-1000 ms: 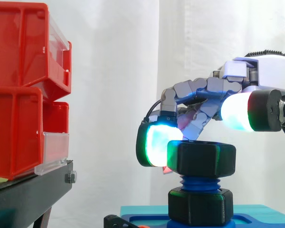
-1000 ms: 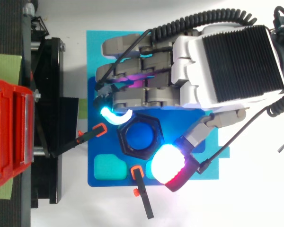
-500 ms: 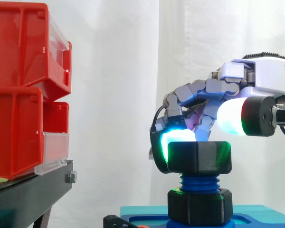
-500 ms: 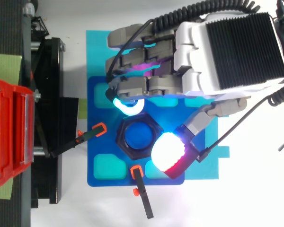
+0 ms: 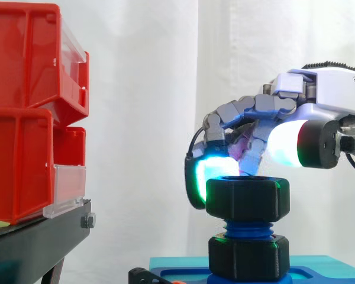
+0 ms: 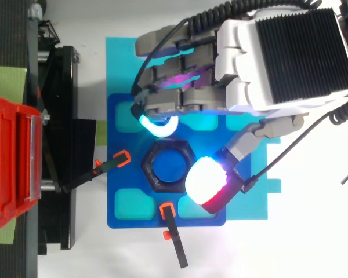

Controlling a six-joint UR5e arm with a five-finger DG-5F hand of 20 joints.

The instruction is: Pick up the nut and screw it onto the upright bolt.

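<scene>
On the blue bolt [image 5: 247, 228], which stands straight up from the blue tray [image 6: 119, 180], sits the black nut [image 5: 247, 199], a little above a second black nut [image 5: 246, 257]. The hand [image 6: 284, 58] hangs right over it. I cannot tell if it grips the nut. Red bins [image 5: 23, 106] stand well apart.

Red bins [image 5: 23, 106], black stand [image 5: 38, 239]

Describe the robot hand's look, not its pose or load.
The hand has a white shell with a black ribbed panel on its back. Its fingers are grey, blocky segments ending in thick rounded pads glowing white, cyan and red, with magenta light between them.
</scene>
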